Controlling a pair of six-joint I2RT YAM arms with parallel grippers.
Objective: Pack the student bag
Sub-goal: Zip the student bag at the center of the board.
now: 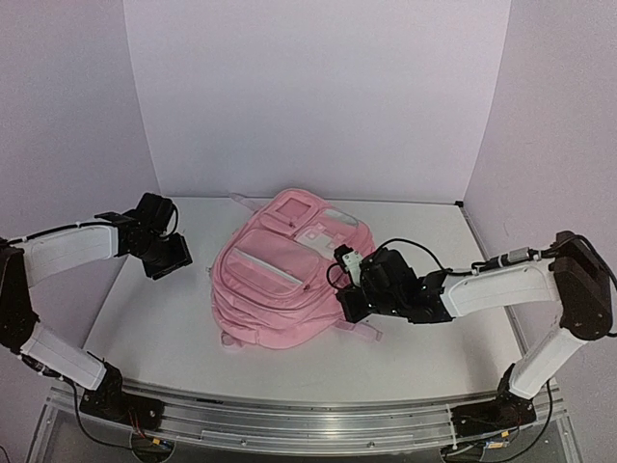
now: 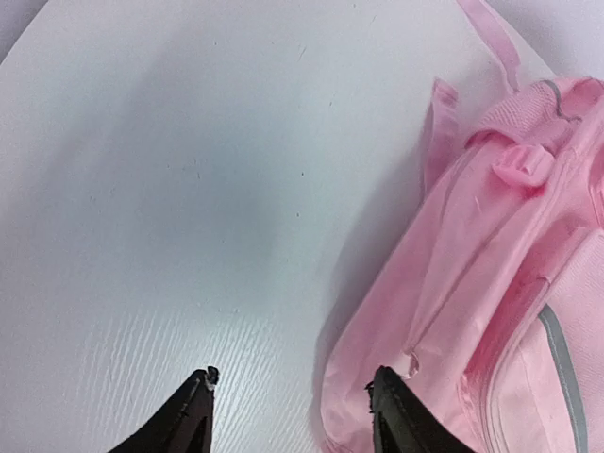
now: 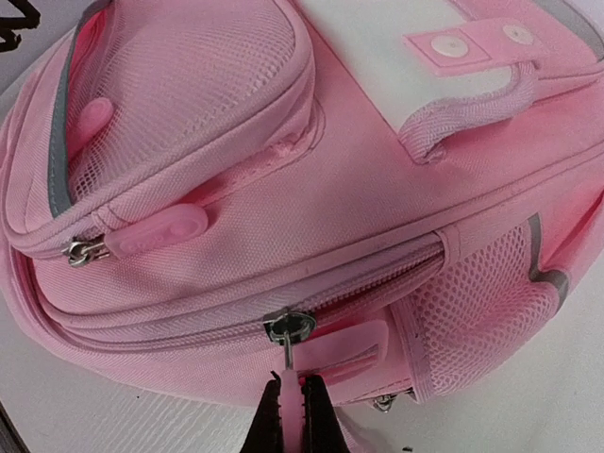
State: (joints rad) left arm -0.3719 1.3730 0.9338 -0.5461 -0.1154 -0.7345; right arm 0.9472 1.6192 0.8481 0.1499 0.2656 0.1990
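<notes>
The left arm (image 1: 67,246) bends at the elbow and reaches forward, the left gripper (image 2: 293,382) with fingers spread (nothing between them). The right arm (image 1: 501,280) stretches inward, the right gripper (image 3: 293,415) pinched tight.

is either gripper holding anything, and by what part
The right gripper pinches the student bag by the pink zipper pull on its side zip; the left gripper is open, holding nothing.
</notes>
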